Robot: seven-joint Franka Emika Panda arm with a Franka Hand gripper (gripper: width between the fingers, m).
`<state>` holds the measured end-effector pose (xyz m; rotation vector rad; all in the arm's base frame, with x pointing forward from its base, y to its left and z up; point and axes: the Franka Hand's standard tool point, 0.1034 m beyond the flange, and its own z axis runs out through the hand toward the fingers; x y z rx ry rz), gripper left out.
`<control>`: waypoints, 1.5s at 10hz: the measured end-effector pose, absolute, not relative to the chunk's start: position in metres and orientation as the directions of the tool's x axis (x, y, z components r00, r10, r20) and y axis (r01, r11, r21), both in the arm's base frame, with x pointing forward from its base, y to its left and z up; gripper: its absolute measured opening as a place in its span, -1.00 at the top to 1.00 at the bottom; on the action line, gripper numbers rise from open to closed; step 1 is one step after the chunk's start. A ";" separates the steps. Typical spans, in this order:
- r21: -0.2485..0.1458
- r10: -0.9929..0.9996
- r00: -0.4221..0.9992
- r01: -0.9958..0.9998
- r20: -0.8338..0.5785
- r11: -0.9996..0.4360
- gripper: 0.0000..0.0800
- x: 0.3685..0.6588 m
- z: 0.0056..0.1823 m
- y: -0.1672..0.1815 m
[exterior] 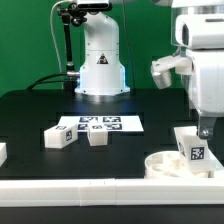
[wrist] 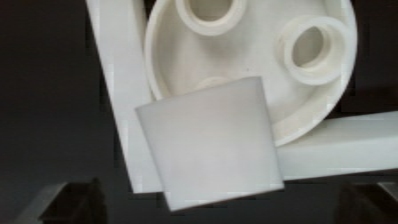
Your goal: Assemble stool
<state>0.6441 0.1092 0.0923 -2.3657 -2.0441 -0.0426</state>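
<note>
White seat (exterior: 165,165) and legs (exterior: 57,138) (black-and-white tags), black table (exterior: 30,115).

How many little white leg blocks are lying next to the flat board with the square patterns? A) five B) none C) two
C, in the exterior view two white stool legs lie on the black table beside the marker board, while another leg stands apart by the round seat.

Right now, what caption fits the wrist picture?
Open tool above a white leg standing in the round seat.
</note>
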 end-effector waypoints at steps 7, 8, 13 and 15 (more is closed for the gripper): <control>-0.012 0.991 0.136 0.991 0.016 -0.136 -0.62 0.640 0.078 0.105; -0.012 0.990 0.137 0.991 0.016 -0.137 -0.31 0.640 0.078 0.104; -0.014 0.977 0.213 0.977 0.016 -0.212 0.15 0.640 0.077 0.104; -0.024 0.884 0.468 0.883 0.012 -0.468 0.15 0.639 0.077 0.105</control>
